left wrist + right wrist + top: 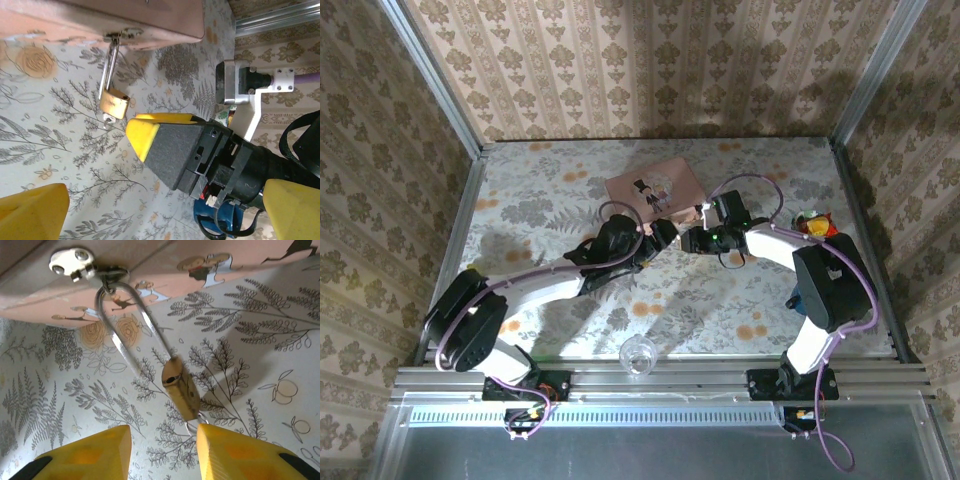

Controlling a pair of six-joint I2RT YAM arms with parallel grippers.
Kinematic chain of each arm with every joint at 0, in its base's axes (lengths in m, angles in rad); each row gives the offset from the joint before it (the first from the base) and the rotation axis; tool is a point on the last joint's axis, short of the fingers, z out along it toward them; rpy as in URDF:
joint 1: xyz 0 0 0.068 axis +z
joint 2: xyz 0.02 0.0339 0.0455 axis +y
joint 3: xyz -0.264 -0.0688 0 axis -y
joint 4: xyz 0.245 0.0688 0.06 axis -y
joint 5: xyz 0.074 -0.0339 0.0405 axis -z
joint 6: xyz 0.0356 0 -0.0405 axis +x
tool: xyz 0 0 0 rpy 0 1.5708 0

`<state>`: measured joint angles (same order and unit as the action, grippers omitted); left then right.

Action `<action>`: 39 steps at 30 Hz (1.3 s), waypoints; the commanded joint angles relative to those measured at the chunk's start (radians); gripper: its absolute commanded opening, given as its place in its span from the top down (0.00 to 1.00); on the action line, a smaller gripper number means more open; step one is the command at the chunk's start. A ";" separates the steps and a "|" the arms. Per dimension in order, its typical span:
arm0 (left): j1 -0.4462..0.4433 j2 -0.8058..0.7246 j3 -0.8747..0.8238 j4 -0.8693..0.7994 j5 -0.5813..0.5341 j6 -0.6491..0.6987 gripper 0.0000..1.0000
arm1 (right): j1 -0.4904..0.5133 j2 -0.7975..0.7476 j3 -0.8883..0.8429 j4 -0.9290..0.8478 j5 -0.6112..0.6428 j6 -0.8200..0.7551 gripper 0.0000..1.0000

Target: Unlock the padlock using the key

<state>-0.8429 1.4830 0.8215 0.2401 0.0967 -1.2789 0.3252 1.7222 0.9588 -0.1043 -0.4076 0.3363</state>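
Small brass-gold padlock point(180, 387) is hooked onto the metal hasp point(112, 275) of the flat pink box point(165, 260). My left gripper point(162, 215) is wide open and my right gripper point(162, 440) is partway open just beside the lock, both empty.

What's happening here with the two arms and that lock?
The left gripper and right gripper both stand open beside the padlock, gripping nothing. Its shackle is hooked through the pink box's hasp. One shackle leg looks out of the brass body, so it seems unlocked; what looks like the key sticks from its base.
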 commanded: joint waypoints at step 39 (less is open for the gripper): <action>0.312 0.166 0.293 -0.418 -0.192 0.563 0.00 | 0.026 0.225 0.255 -0.044 0.054 -0.094 0.66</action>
<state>-0.5404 1.6352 1.0805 -0.1814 -0.0940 -0.7452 0.3454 1.9255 1.1820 -0.1379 -0.3500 0.2569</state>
